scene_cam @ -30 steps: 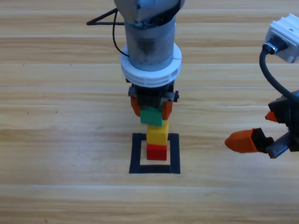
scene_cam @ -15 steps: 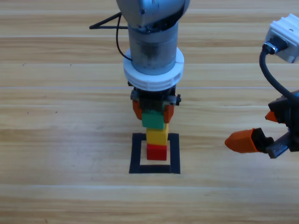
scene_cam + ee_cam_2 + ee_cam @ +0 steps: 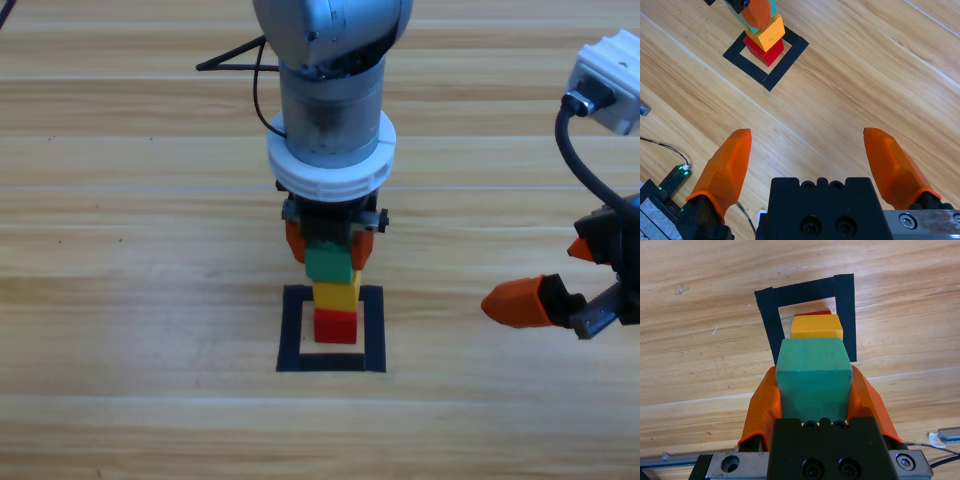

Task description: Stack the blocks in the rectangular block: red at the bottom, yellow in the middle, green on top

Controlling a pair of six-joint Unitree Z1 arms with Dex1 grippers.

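Left gripper [image 3: 328, 243] clamped on green [image 3: 329, 263], over yellow [image 3: 335, 296]; final placement: lower, release. Right gripper [image 3: 817, 155] apart, waiting right.

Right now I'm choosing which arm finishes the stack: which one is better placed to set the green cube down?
Left. Its pincer already grips the green cube nearly over the yellow cube; the right pincer sits open and empty, off to the side.

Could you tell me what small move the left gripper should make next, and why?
Probably ease the green cube slightly forward, jaws shut, to line it up over the yellow cube. The left gripper is shut on the green cube, which is not yet lined up over the yellow cube above the red cube inside the tape square. The right gripper waits open at the right edge.
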